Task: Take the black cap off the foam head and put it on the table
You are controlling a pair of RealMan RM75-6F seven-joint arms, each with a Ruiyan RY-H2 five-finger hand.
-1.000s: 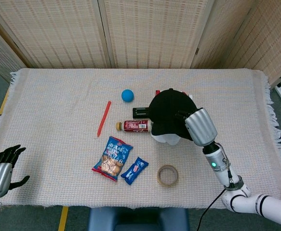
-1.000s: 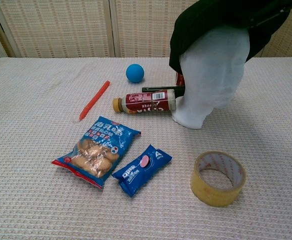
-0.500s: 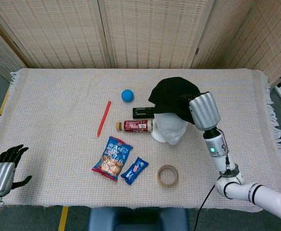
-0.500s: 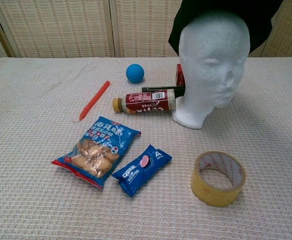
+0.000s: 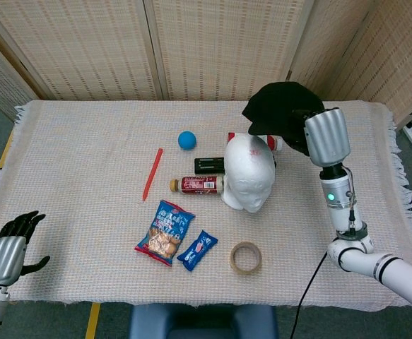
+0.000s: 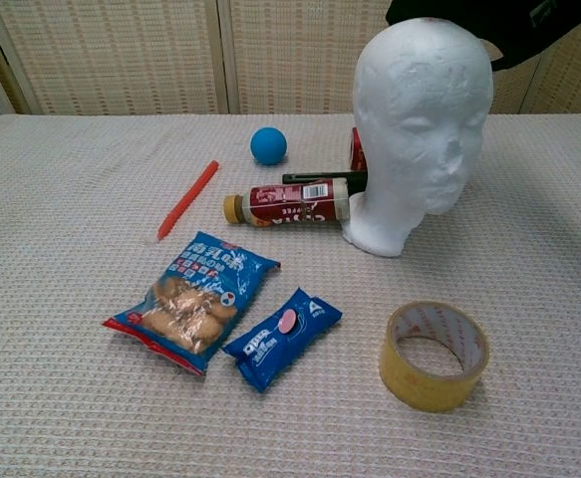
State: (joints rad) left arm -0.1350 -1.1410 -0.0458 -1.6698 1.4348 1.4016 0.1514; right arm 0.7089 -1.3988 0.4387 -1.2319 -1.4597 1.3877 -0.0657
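Observation:
The black cap (image 5: 278,106) hangs in the air, up and to the right of the white foam head (image 5: 249,171), held by my right hand (image 5: 317,134). The foam head stands bare on the table; in the chest view the foam head (image 6: 420,119) faces forward and the cap (image 6: 509,25) shows only at the top right edge. My left hand (image 5: 9,248) is low at the table's front left corner, fingers apart and holding nothing.
Beside the foam head lie a brown bottle (image 5: 197,185), a black bar (image 5: 209,164) and a blue ball (image 5: 186,140). An orange stick (image 5: 152,174), two blue snack packs (image 5: 165,232) (image 5: 197,250) and a tape roll (image 5: 246,257) lie nearer the front. The table cloth (image 5: 85,141) is white.
My right hand has lifted the cap clear off the foam head and carried it up and to the right. The left hand has barely shifted.

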